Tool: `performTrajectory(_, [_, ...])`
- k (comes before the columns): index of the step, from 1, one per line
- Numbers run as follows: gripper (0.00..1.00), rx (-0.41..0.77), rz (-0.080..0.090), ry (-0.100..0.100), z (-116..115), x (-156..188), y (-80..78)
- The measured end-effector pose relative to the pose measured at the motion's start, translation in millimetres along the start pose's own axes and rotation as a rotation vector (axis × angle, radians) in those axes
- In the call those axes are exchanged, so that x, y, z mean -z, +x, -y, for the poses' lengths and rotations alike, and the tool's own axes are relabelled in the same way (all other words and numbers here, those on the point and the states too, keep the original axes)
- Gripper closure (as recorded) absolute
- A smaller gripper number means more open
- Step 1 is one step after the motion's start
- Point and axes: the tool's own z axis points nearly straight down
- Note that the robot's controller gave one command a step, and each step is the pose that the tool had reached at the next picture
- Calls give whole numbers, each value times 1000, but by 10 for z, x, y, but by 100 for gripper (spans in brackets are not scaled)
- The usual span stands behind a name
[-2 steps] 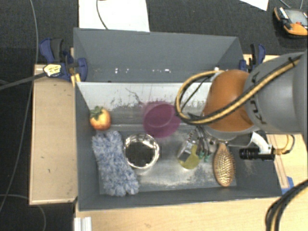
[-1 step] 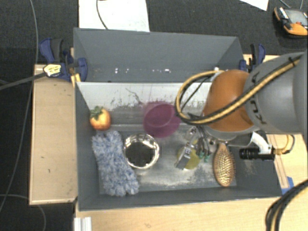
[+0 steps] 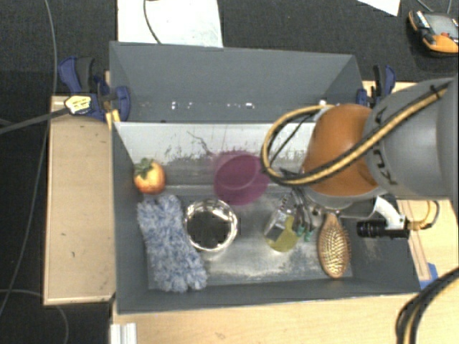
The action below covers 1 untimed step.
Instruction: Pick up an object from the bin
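Observation:
My gripper (image 3: pixel 292 213) hangs low in the right half of the bin, under the orange wrist cover. Directly below and touching or just above it lies a small yellow-green thing (image 3: pixel 282 239) with a clear shiny part. A wooden oval hairbrush (image 3: pixel 333 246) lies just to its right, bristles up. A purple cup (image 3: pixel 239 178) lies on its side behind and to the left of the gripper, against the back wall.
A round shiny cup with a dark inside (image 3: pixel 209 226) stands in the middle. A blue fluffy cloth (image 3: pixel 169 242) stretches along the left side. A small red and yellow apple (image 3: pixel 149 177) sits in the back left corner.

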Motion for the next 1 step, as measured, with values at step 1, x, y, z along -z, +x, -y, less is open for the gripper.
performTrajectory(1, [0, 1, 0, 0, 0, 0, 0])
